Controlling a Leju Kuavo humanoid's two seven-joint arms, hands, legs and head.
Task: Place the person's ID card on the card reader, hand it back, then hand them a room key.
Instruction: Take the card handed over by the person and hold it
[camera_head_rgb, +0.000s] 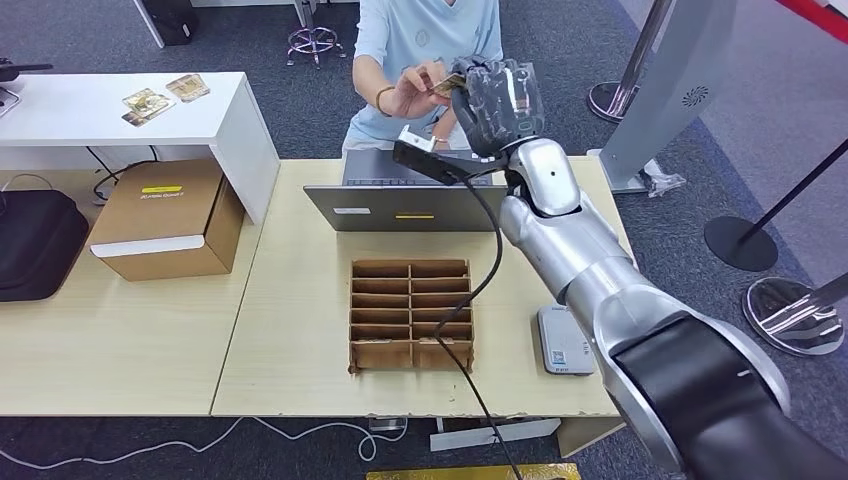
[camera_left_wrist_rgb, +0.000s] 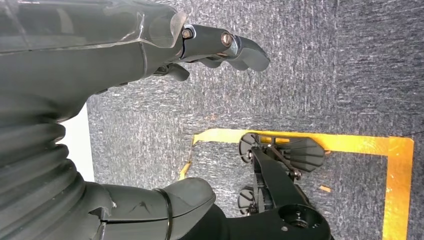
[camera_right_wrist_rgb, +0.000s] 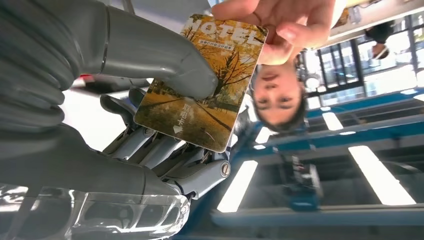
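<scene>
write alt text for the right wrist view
The robot's right hand pinches a hotel room key card printed with autumn trees, thumb on its face, while a person's hand grips the card's far end. Ceiling lights run behind.

Showing an autumn-gold tree print on the room key (camera_right_wrist_rgb: 202, 87); wearing pale blue, the person (camera_head_rgb: 425, 40); lying brown, the divided tray (camera_head_rgb: 410, 312); gleaming silver, the right arm (camera_head_rgb: 570, 230).

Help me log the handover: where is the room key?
Head view: the room key is beyond the laptop, pinched by the right hand and the person's hand.
</scene>
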